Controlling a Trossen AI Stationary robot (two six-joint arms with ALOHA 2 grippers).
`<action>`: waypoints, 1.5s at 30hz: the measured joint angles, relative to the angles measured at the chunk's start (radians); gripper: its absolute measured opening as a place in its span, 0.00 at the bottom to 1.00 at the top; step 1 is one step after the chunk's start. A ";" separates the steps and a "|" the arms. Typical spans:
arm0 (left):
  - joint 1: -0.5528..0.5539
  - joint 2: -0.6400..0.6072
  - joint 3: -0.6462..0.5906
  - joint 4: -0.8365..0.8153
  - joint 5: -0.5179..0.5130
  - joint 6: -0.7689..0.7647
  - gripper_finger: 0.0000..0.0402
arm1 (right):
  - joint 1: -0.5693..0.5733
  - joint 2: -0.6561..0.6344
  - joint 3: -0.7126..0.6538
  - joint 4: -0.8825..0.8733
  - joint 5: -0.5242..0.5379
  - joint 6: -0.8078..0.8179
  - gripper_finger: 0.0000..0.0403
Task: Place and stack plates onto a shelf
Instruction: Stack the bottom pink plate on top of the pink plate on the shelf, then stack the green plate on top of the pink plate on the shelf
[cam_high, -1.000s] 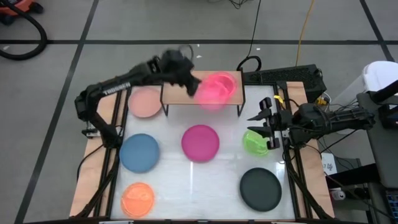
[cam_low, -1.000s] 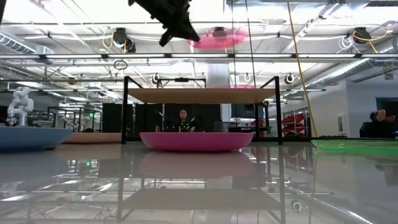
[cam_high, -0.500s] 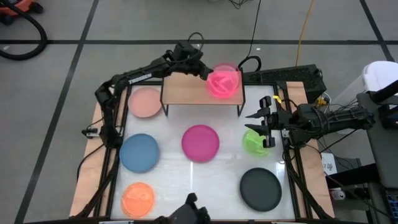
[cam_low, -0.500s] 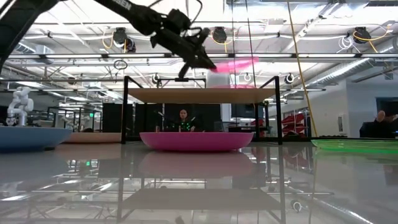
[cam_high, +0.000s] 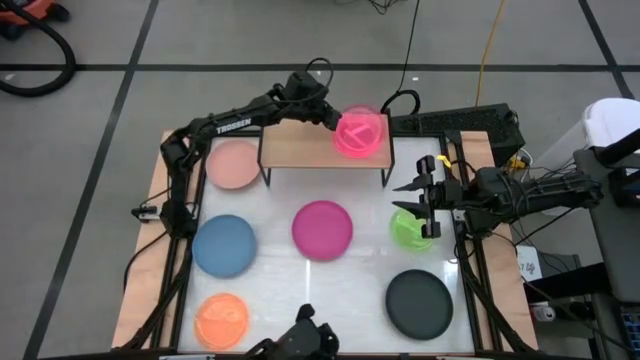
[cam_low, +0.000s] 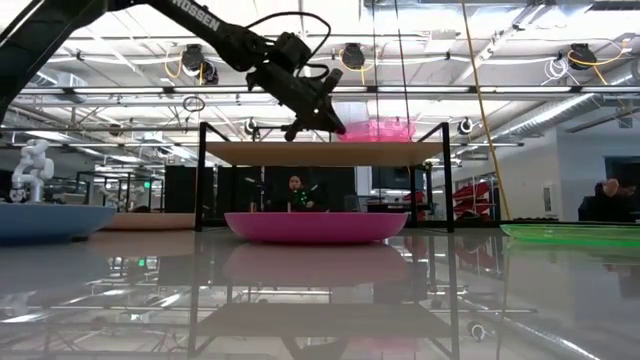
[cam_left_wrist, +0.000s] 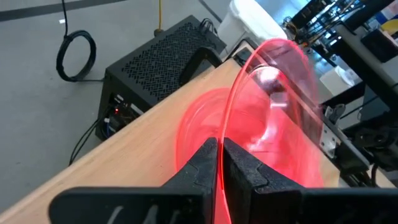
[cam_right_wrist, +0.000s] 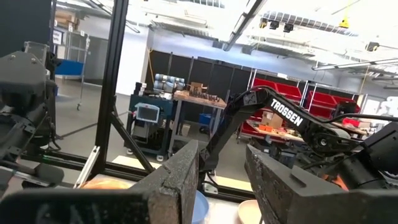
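Robotics laboratory in an open industrial hall. Exposed ceiling pipes and strip lights, red storage bins, workbenches with equipment, a small white humanoid robot, seated people and a taped grey floor surround the desk.

Off my table, far side: black perforated box on the grey floor, w/ a coiled black cable lying near it. Yellow cord runs across the floor past the table's far right corner. Orange-and-black vacuum hose sits at the far left corner of the floor. Dark tape lines cross the floor. Low down, a person sits behind the table, seen under the board; another person at far right. Small white figure on the left.
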 joint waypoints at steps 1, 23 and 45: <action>0.001 0.000 0.000 0.000 0.000 0.002 0.06 | 0.000 0.000 0.000 0.000 0.000 0.000 0.29; 0.003 -0.058 0.000 -0.025 0.045 0.108 0.34 | 0.000 0.000 0.000 -0.023 0.000 0.008 0.29; -0.466 -0.770 -0.474 -0.025 -0.405 0.396 0.34 | 0.003 0.005 0.000 -0.077 -0.001 0.090 0.29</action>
